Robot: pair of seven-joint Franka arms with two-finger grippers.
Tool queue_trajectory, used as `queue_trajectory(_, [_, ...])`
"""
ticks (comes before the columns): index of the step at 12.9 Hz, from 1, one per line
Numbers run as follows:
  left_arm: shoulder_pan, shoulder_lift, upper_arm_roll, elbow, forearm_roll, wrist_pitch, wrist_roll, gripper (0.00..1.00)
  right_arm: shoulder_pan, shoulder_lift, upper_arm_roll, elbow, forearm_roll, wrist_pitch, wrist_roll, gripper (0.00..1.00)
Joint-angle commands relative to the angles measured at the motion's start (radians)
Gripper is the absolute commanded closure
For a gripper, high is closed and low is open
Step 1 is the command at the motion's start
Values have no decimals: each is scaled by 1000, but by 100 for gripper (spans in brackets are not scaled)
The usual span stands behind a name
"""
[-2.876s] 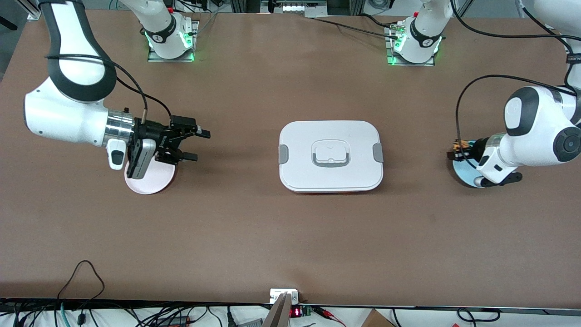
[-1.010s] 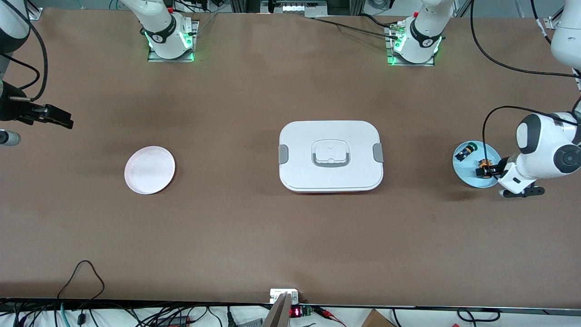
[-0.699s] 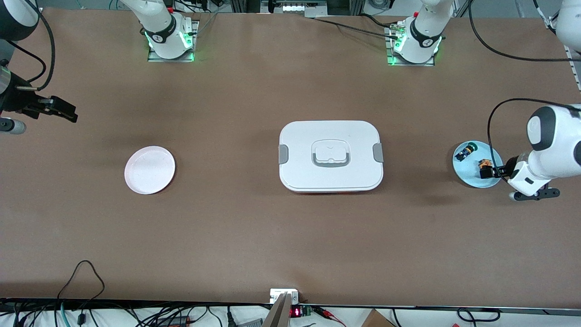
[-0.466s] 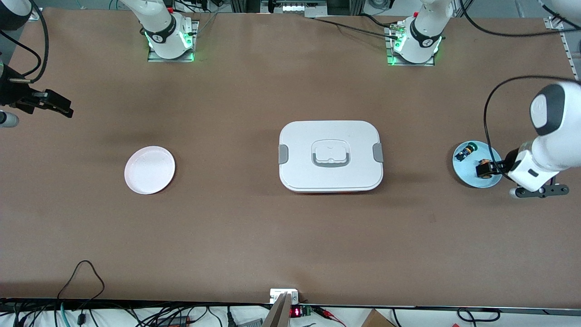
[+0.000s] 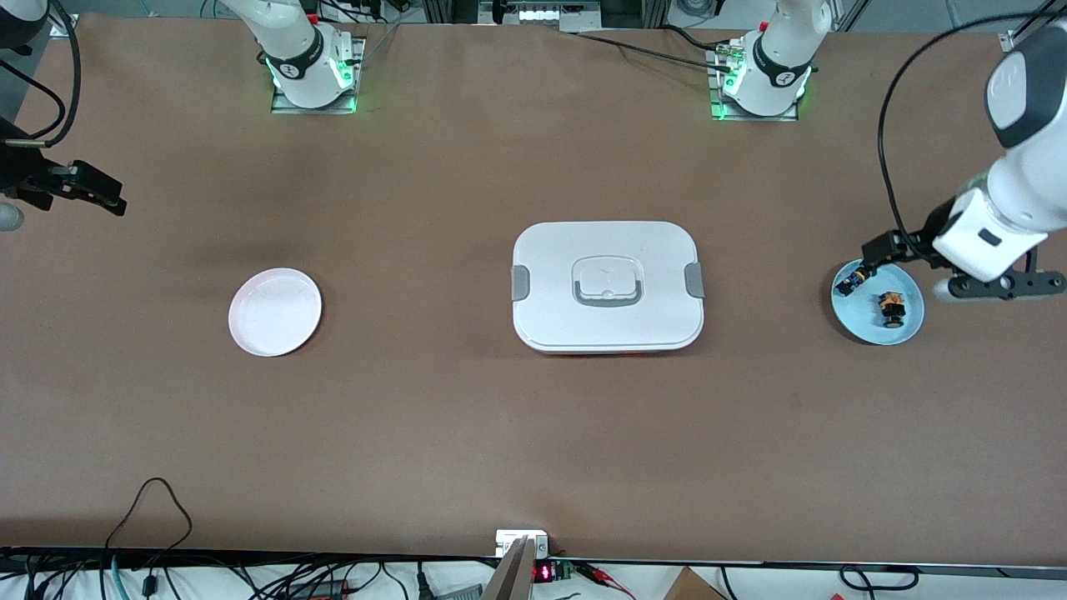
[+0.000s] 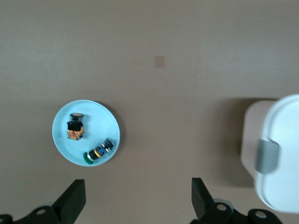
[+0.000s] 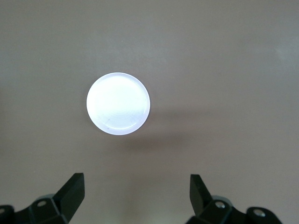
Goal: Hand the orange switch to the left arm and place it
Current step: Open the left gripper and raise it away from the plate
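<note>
Since half a second ago the left arm's gripper [image 5: 877, 249] has lifted away from the orange switch [image 5: 891, 307] and now hangs over the farther rim of the pale blue plate [image 5: 907, 332], while the right arm's gripper [image 5: 98, 193] has barely shifted at its end of the bench [image 5: 533, 433]. The orange switch lies on the pale blue plate at the left arm's end, free of any grip, its black knob end showing in the left wrist view [image 6: 74, 129]. Just beside it on the same plate [image 6: 63, 144], a little farther from the camera, lies the blue-black switch [image 5: 849, 283] with its green cap [image 6: 97, 153]; the two are close but apart. A white plate [image 5: 275, 312] sits toward the right arm's end, and it also shows bare in the right wrist view [image 7: 118, 103]. Between the two plates, in the middle of the bench, stands the box [image 5: 608, 286], lid on, grey latches at its sides; one latched corner appears in the left wrist view [image 6: 275, 154]. The left gripper's fingers [image 6: 74, 198] stand wide apart and hold nothing. The right gripper's fingers [image 7: 72, 189] are likewise spread apart and hold nothing, over the bench's edge and well away from the white plate.
</note>
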Motion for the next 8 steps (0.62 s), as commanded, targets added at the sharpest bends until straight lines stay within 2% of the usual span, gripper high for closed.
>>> queue_trajectory(1, [-47,-40,63,-9,-44,-27,7,0,3,7,-5,36,17,-21,-15,0])
queue_trajectory(8, [-69,-45,80,14,-44,-46,1,0,8,3,4,40,14,-23,-29,0])
